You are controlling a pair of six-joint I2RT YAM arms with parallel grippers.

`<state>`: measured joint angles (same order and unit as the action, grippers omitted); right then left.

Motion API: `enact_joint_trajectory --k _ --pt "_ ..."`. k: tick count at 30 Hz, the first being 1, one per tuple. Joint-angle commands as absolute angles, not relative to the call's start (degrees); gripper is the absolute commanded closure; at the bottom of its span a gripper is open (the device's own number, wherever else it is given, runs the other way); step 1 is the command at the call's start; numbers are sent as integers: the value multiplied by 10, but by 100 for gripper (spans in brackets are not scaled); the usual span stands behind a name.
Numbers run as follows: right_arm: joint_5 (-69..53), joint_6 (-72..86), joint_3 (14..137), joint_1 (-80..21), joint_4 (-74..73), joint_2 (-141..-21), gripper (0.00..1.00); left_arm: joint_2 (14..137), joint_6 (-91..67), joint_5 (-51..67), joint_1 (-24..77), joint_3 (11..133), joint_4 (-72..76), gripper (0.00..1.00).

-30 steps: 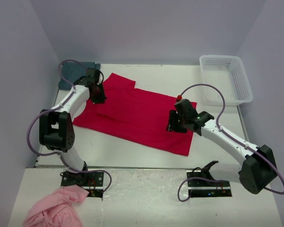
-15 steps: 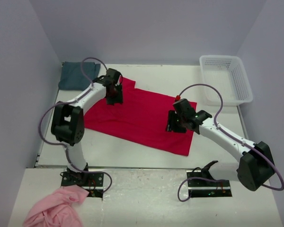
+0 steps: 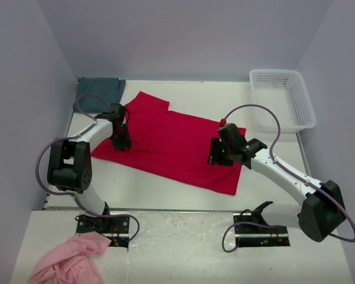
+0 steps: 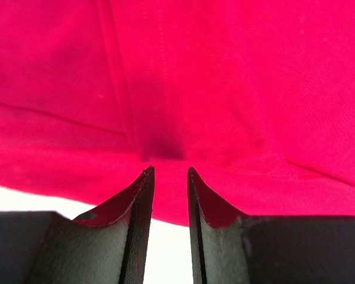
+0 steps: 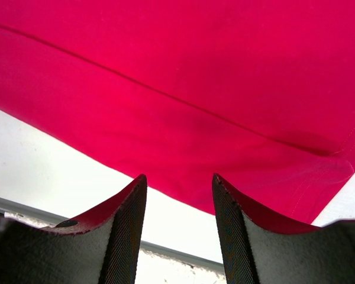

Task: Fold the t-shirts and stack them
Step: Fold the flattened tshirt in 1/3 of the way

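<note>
The crimson red t-shirt (image 3: 171, 142) lies spread flat across the middle of the table, one sleeve pointing to the back left. The teal t-shirt (image 3: 98, 93) lies folded in the back left corner. My left gripper (image 3: 122, 144) is low over the red shirt's left edge. In its wrist view the left gripper (image 4: 168, 171) stands narrowly open with nothing between the fingers and red cloth (image 4: 225, 71) just ahead. My right gripper (image 3: 215, 158) hovers over the shirt's right part. Seen from its wrist, the right gripper (image 5: 178, 177) is open and empty above the red hem (image 5: 225, 89).
A white plastic basket (image 3: 282, 72) stands at the back right corner. A pink cloth (image 3: 71, 260) lies on the near shelf at the bottom left, beside the left arm's base. Bare white table (image 3: 165, 192) runs along the front of the red shirt.
My left gripper swung right toward the shirt's back sleeve, then came back left and nearer to the shirt's left edge. The right arm has stayed still.
</note>
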<state>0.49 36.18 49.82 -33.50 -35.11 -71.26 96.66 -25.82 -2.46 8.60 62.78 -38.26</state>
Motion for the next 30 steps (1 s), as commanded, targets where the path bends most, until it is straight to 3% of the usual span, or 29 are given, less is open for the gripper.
enact_joint_trajectory --k 1,14,21,26,30 --pt "6 354 500 -338 -344 -687 50 973 -249 11 86 625 -345 70" --pt "5 354 491 -337 -343 -684 50 976 -249 -18 76 611 -347 66" --pt "4 358 489 -338 -336 -693 50 960 -248 -40 69 606 -357 57" --pt "4 359 488 -338 -337 -685 50 971 -243 -33 62 599 -346 58" --pt "4 360 490 -338 -342 -676 50 990 -243 -16 62 601 -336 66"
